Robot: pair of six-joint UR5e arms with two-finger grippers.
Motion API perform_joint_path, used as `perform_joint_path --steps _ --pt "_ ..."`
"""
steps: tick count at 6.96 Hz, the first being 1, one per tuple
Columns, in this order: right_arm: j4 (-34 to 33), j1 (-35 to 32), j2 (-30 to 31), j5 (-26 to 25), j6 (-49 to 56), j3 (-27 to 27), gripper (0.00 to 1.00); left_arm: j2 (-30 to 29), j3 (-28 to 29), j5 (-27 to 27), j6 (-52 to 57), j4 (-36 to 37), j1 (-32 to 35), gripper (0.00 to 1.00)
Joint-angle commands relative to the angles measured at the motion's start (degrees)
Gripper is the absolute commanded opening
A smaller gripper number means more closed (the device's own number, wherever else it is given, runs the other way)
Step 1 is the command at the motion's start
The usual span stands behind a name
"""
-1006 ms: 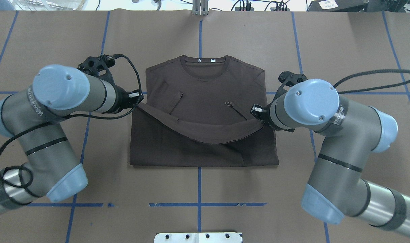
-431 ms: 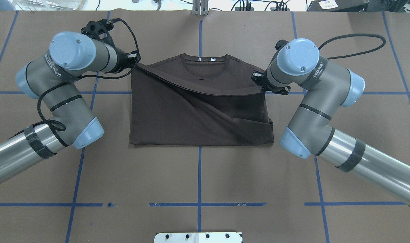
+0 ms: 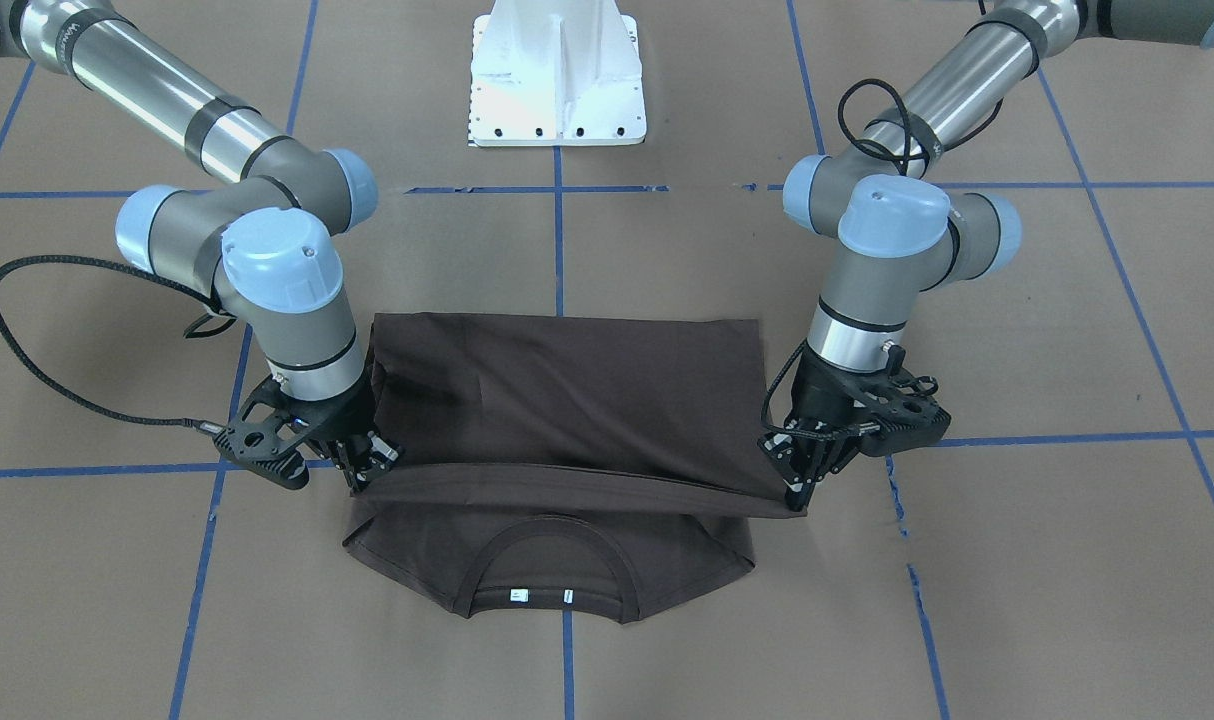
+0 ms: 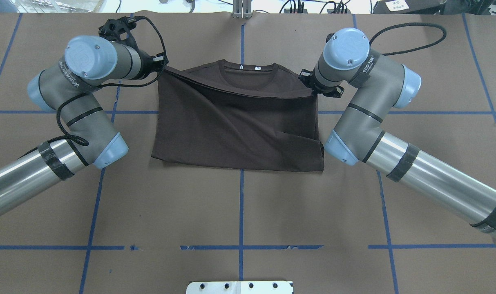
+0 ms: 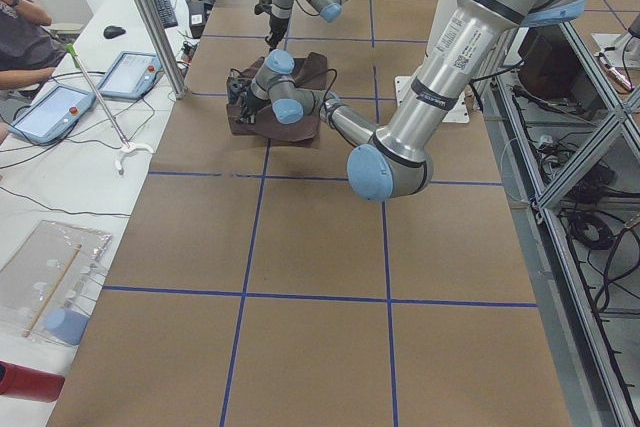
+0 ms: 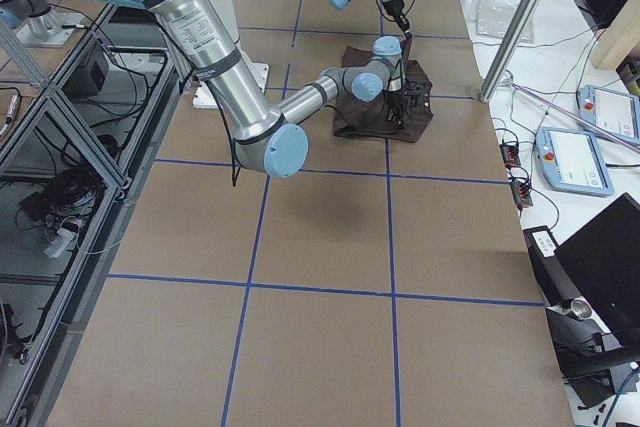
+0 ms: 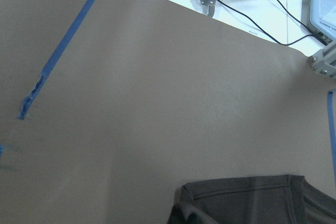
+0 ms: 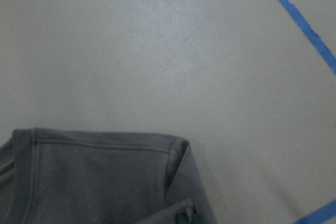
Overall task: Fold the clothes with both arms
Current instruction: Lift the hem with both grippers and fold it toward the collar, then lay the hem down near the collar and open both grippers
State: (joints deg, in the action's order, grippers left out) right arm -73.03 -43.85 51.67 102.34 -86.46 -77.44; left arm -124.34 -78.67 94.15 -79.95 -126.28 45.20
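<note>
While the left claw [image 3: 799, 492] and right claw [image 3: 363, 477] clamp the T-shirt [image 3: 567, 400], blue tape [image 3: 557, 262] grids the brown table [image 3: 967, 570].

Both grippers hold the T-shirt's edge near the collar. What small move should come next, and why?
Probably lower both grippers together until the held edge lies flat. The left gripper and right gripper pinch the edge of the T-shirt, which hangs raised just short of the collar, so the fold is nearly closed.

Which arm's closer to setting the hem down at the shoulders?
Left. The left gripper holds its hem corner level with the shoulder of the shirt; the right gripper sits short of that, so the lifted edge slants.
</note>
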Motion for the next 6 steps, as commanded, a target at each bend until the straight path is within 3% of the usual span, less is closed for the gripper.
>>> perform_joint_path --steps 1,2,3,4,5,6 --pt "4.73 -1.84 -3.57 -0.03 1.72 7.88 0.0 -0.03 2.73 -0.46 0.41 -1.77 0.07 0.0" --pt "5.17 -1.94 -4.37 -0.03 2.25 9.92 0.0 0.06 4.12 -0.46 0.41 -3.43 -0.2 0.0" --pt "7.61 -1.85 -4.38 -0.21 2.43 11.07 0.02 0.15 4.75 -0.46 0.41 -4.58 -0.2 0.15" --pt "7.81 -1.85 -5.25 -0.29 2.35 11.25 0.37 -0.03 4.67 -0.37 0.41 -4.68 -0.2 0.32" --pt "7.99 -1.76 -6.48 -1.17 1.91 11.17 0.63 -0.2 4.14 -0.28 0.32 -4.77 -0.2 0.37" --pt "8.25 -1.67 -5.53 -1.17 1.82 10.73 0.77 -0.29 3.96 -0.28 0.41 -4.77 -0.11 0.44"
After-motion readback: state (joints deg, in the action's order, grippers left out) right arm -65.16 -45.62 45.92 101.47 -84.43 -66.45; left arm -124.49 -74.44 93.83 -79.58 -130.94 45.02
